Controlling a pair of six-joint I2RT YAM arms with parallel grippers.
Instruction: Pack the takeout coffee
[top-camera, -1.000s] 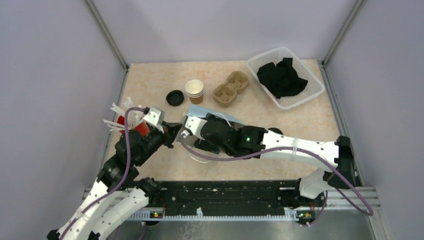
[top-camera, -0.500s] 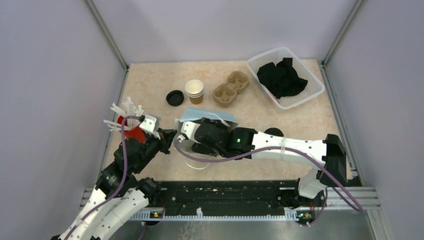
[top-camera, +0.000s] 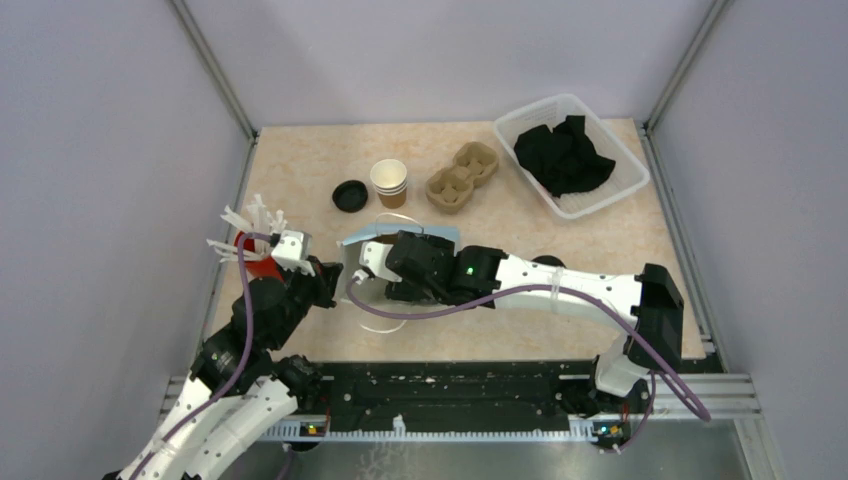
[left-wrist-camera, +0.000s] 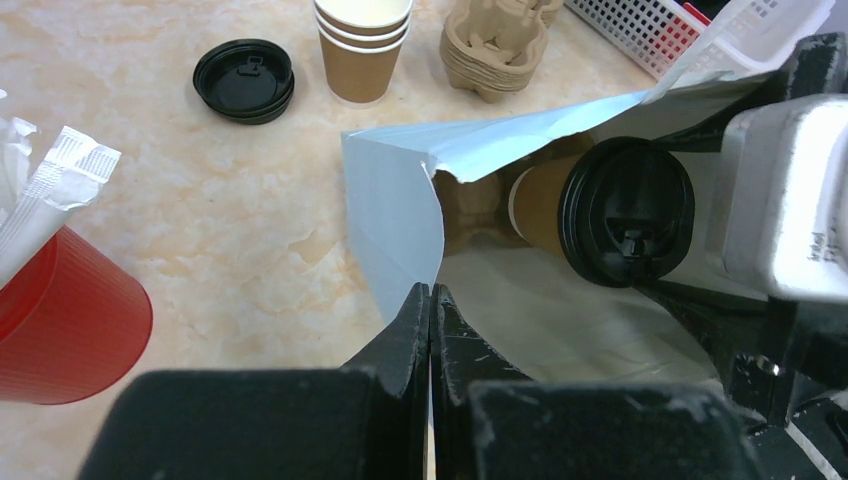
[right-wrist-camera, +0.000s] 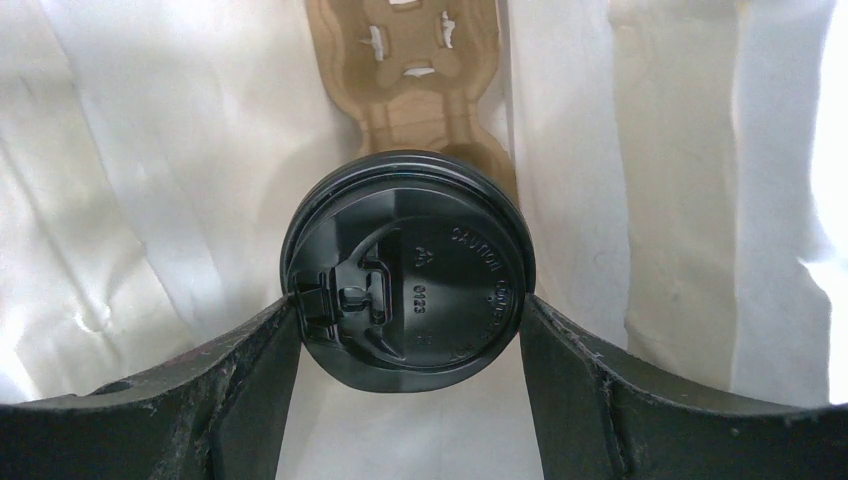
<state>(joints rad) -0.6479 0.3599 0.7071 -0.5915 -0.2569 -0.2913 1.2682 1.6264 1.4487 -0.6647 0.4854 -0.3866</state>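
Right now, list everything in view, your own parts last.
bag: one, pale, standing mid-table, mouth open
lidded cup: one, brown with black lid, inside the bag
carrier in bag: one, brown, beyond the lidded cup
open cups: nested stack, brown, white inside, far middle
loose lid: at least one, black, left of the open cups
spare carriers: stack, brown, right of the open cups
basket: one, white, far right, holding black items
red cup: one, red, left edge, holding white sticks
left fingers: black, pinching the bag's edge
right fingers: black, gripping the lidded cup
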